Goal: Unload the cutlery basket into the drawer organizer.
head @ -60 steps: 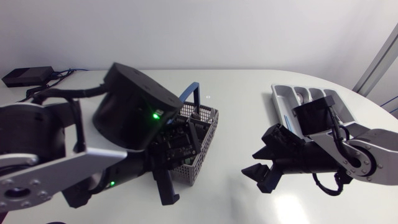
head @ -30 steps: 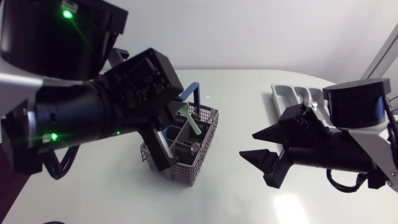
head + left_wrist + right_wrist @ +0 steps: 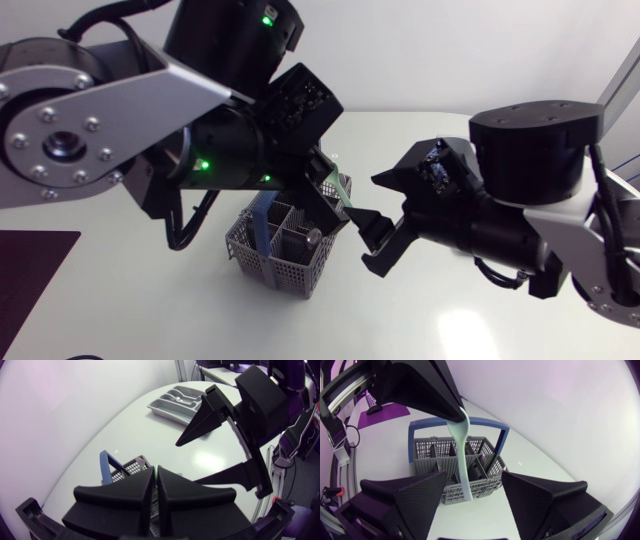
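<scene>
The pale green utensil [image 3: 461, 455] hangs over the cutlery basket [image 3: 290, 270], its top clamped between the fingers of the left gripper [image 3: 155, 474]. Its lower end sits between the wide-apart fingers of the right gripper [image 3: 473, 480] and touches neither. If the left lets go before the right closes, it likely drops into the basket or onto the desk [image 3: 150, 435]; an off-centre squeeze could twist it askew.

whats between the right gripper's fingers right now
A pale green utensil hangs there from the left gripper, clear of both fingers, with the cutlery basket beyond; the right wrist view shows it.
</scene>
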